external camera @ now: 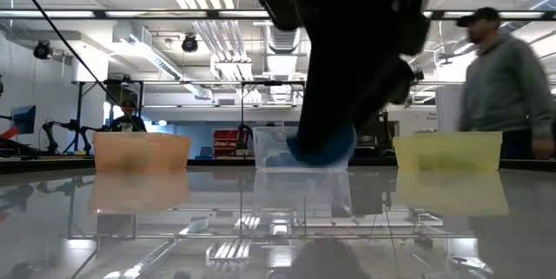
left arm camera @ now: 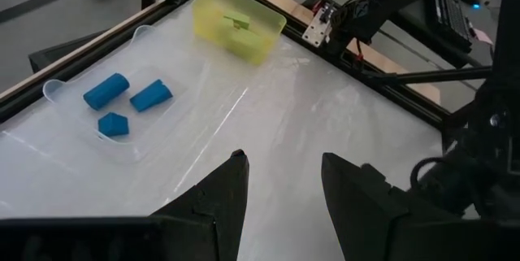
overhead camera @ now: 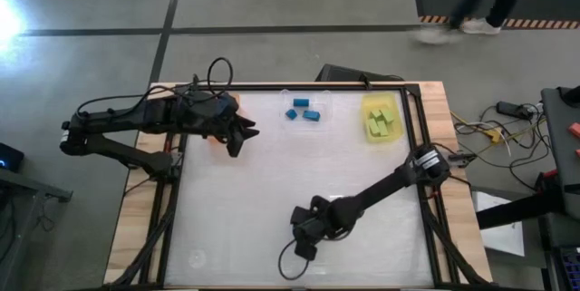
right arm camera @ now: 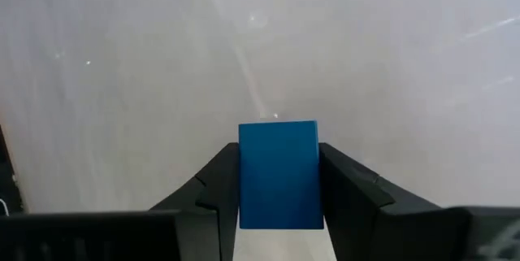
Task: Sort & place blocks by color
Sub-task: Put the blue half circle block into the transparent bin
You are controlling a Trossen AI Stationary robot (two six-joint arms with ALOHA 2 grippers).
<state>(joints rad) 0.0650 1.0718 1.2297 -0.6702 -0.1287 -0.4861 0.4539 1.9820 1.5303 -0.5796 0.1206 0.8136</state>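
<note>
A darker blue rectangular block (right arm camera: pixel 278 174) is held between the two dark fingers of the right claw (right arm camera: pixel 279 181), its flat face turned toward the wrist camera and its long axis running along the fingers. In the high view this claw (overhead camera: pixel 304 237) is seen low over the near middle of the white tabletop (overhead camera: pixel 272 182), and the block itself is hidden there under the arm. In the low view only a rounded blue patch (external camera: pixel 323 147) is made out beneath the dark mass of the arm, too blurred for a shape to be told.

The left claw (left arm camera: pixel 280 188) is held open, moderately wide, with nothing between its fingers; it is seen at the far left of the tabletop (overhead camera: pixel 240 132), just beside the orange tray (external camera: pixel 139 151), which is largely covered by the arm from above.

Three darker blue blocks (left arm camera: pixel 128 102) are laid in the clear plastic tray (left arm camera: pixel 61 90) at the far edge. Yellow-green blocks (overhead camera: pixel 381 121) are piled in the yellow tray (overhead camera: pixel 370 102) near the far right corner; their number cannot be told.

Wide bare surface is left between the trays and the near edge. A person (external camera: pixel 508 83) is seen beyond the tabletop.
</note>
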